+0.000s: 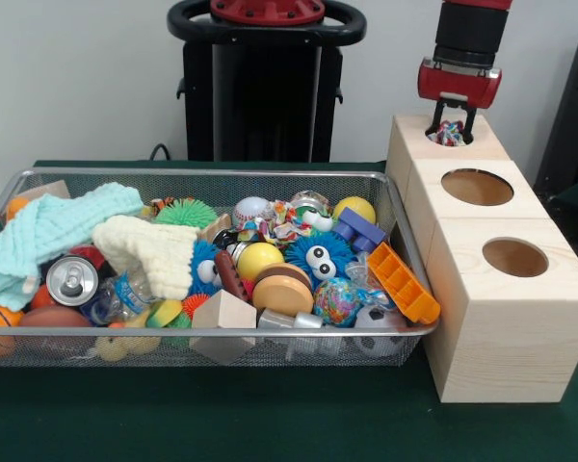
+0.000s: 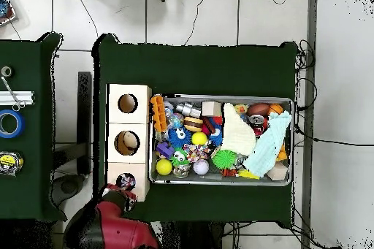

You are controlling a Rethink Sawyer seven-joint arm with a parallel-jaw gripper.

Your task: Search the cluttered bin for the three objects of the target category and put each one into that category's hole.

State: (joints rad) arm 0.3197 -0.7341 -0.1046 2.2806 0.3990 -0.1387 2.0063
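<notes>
The wire mesh bin [image 1: 233, 332] sits on the green table, crammed with toys, balls and cloths; it also shows in the overhead view [image 2: 219, 182]. Three pale wood cubes stand in a row beside it. My gripper [image 1: 450, 127] hangs over the cube farthest from the front camera, its fingertips down at the rim of the hole [image 1: 427, 138]. It is open around a small multicoloured toy [image 1: 450, 134] that sits in the hole's mouth. In the overhead view the gripper [image 2: 124, 186] and the toy [image 2: 126, 181] are at the cube nearest the robot's base.
The other two holes [image 1: 477, 187] [image 1: 514, 257] lie open in the nearer cubes; the overhead view shows something pale inside the middle one [image 2: 128, 142]. An orange plastic piece [image 1: 402, 281] overhangs the bin's corner by the cubes. Tape rolls and tools [image 2: 10, 123] lie on a side table.
</notes>
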